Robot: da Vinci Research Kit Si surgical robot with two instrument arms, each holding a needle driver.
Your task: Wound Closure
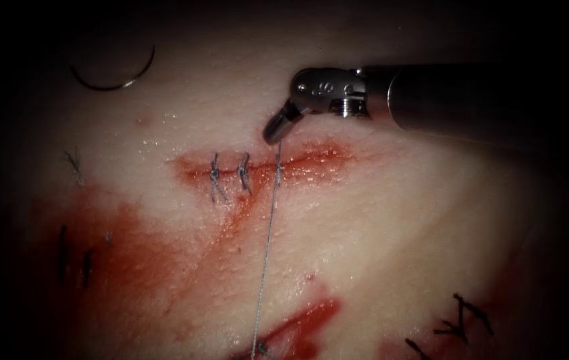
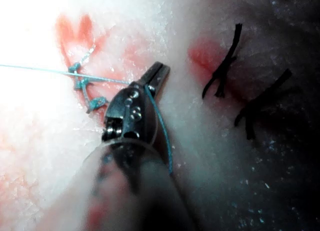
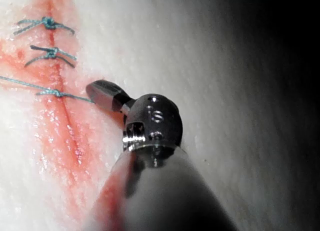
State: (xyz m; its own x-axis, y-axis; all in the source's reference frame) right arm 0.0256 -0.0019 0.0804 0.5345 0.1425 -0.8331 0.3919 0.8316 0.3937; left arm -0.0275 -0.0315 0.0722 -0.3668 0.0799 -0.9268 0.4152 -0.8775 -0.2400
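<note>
The cut (image 1: 311, 160) runs across the tissue (image 1: 391, 227), with two tied stitches (image 1: 215, 175) near its left end. At a third stitch (image 1: 277, 171), just right of them, my right tool (image 1: 276, 131) has its jaws shut on a short end of thread (image 1: 267, 240) above the cut. The long strand runs taut down the picture. In the left wrist view, my left tool (image 2: 156, 77) is shut on the thread (image 2: 50, 70). The right wrist view has the right tool (image 3: 97, 93) gripping thread (image 3: 75, 97) beside a knot (image 3: 52, 93). The curved needle (image 1: 114, 79) lies free on the tissue at the far upper left.
Red fluid (image 1: 137, 267) pools below the cut on the left and along a second cut (image 1: 304, 320) further down. Dark old stitches (image 1: 461, 320) sit at the lower right, and others (image 1: 74, 260) at the lower left. A loose cut end of thread (image 1: 74, 167) lies on the left.
</note>
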